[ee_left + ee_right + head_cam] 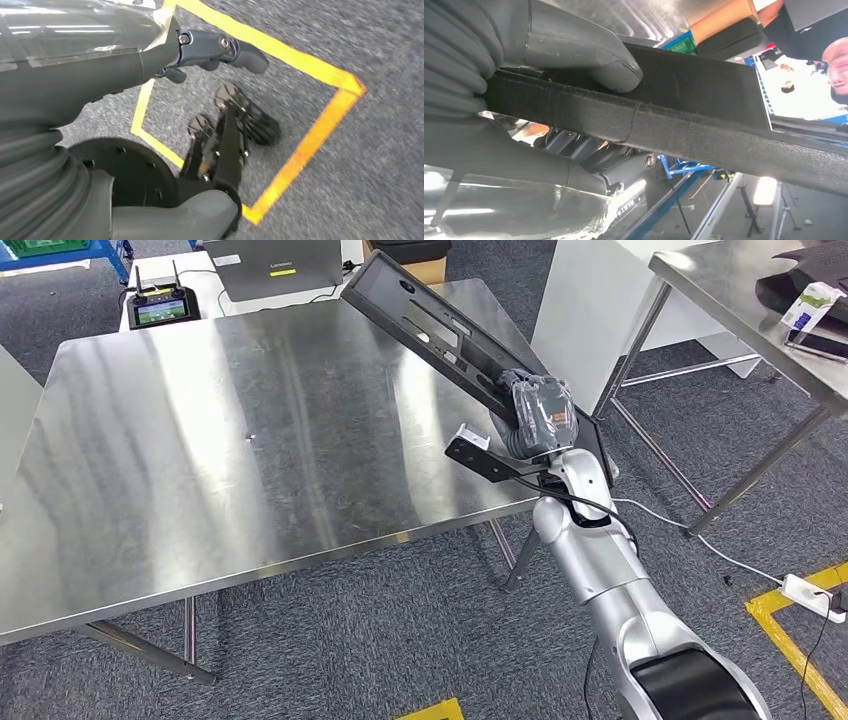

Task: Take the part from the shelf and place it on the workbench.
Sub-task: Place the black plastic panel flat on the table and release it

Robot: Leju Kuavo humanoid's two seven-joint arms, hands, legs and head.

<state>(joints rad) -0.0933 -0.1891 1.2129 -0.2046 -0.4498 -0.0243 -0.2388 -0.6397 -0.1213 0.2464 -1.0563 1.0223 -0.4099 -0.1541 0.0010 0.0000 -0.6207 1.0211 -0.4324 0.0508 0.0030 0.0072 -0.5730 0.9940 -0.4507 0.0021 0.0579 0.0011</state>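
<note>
Grey carpet covers the floor (330, 640), with yellow tape (310, 150) marking a square outline on it. Standing on the carpet is a big steel surface (200, 450), its top bare and reflective.

At the surface's far edge lie an open laptop (275, 267) and a small controller (161, 308) with a lit screen. Beyond the surface's right side is a second steel table (740, 310) with some items on its top.

Over the right edge of the surface, a long black part (440, 335) is held tilted, its far end raised above the surface's far right corner and its near end past the edge. It has cut-outs along its length. The right hand (540, 415) grips the part near its lower end; the right wrist view shows the thumb (589, 55) pressed on one face and darker fingers (589, 147) wrapped under the other.

The left hand (220, 115) hangs over the carpet, fingers spread apart and holding nothing.
</note>
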